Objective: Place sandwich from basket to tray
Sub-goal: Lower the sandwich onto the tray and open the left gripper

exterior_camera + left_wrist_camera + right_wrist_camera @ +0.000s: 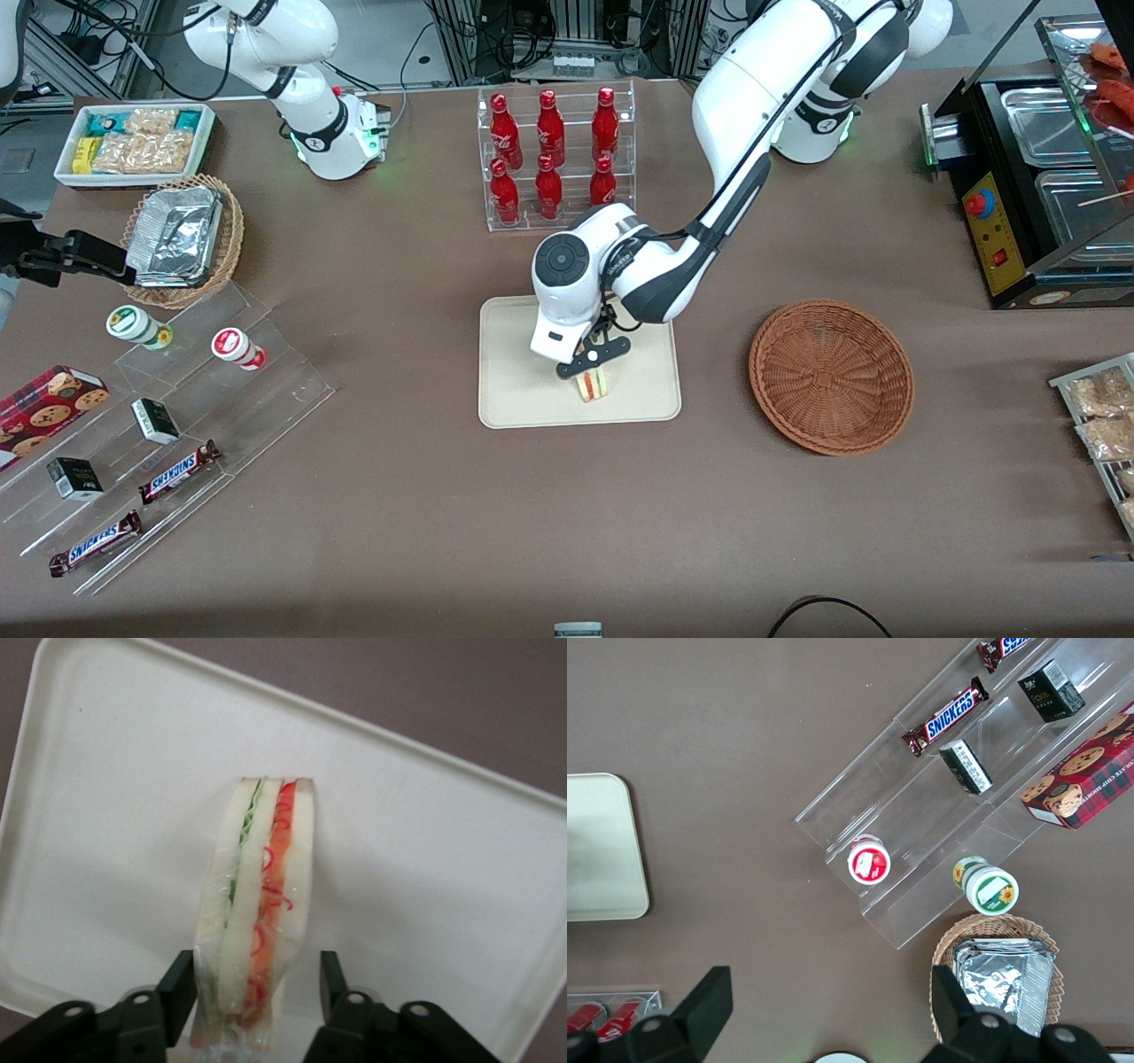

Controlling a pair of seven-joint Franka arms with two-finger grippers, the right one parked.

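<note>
The sandwich (592, 385) (261, 904), white bread with green and red filling in clear wrap, stands on its edge on the cream tray (514, 390) (115, 815), in the part nearer the front camera. My left gripper (591, 374) (257, 979) is right above it and open, its black fingers straddling the sandwich's end. One finger (182, 979) lies against the wrap. A gap shows between the wrap and the second finger (332, 979). The reddish-brown wicker basket (831, 377) sits empty beside the tray, toward the working arm's end.
A clear rack of red bottles (554, 159) stands farther from the camera than the tray. Toward the parked arm's end are an acrylic stand with snacks (177, 416), a tan basket of foil containers (182, 239) and a white snack bin (133, 142). A black appliance (1028, 186) is at the working arm's end.
</note>
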